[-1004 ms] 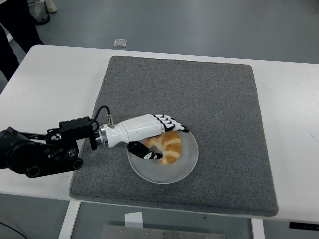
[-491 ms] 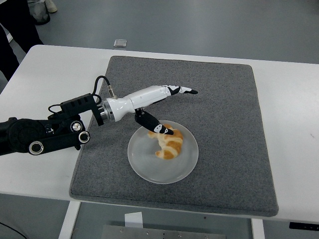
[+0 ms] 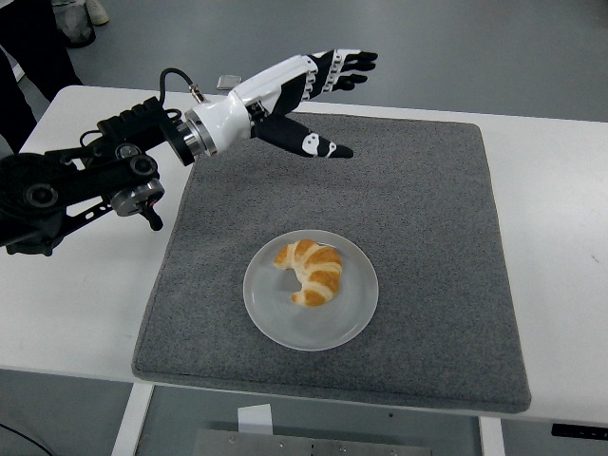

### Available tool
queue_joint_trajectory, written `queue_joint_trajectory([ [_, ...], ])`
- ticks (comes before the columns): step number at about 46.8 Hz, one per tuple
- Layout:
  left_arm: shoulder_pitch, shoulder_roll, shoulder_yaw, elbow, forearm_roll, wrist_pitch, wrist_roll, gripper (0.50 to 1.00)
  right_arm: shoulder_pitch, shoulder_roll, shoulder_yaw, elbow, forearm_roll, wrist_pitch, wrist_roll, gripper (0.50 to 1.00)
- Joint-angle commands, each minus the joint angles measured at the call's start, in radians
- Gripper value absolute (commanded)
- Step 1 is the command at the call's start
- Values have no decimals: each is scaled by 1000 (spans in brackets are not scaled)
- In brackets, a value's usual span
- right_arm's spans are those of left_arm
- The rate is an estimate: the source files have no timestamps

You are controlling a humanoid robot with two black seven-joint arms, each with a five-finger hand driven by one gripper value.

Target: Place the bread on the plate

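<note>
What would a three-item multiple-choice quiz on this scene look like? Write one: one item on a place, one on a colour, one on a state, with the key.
1. Where does the croissant lie?
A. On the plate
B. On the bare white table
C. In the robot hand

2. What colour is the mat under the plate?
A. Red
B. Grey
C. Green

3. How is the left robot hand now?
A. Shut on the croissant
B. Curled into an empty fist
C. Open, fingers spread, holding nothing

Key:
1 A: the croissant rests inside the plate's rim, apart from the hand.
2 B: the mat is grey all over, lying on the white table.
3 C: the fingers stretch out above the mat's far edge, with nothing between them.
</note>
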Motion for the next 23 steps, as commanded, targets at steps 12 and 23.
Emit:
queue_joint_trajectory([
  [12, -147, -3, 1, 271, -301, -161, 4, 988, 0, 0, -2, 2, 1, 0, 0, 952],
  [23, -165, -9, 2, 424, -479, -238, 5, 988, 0, 0, -3, 2, 1, -2, 0, 952],
])
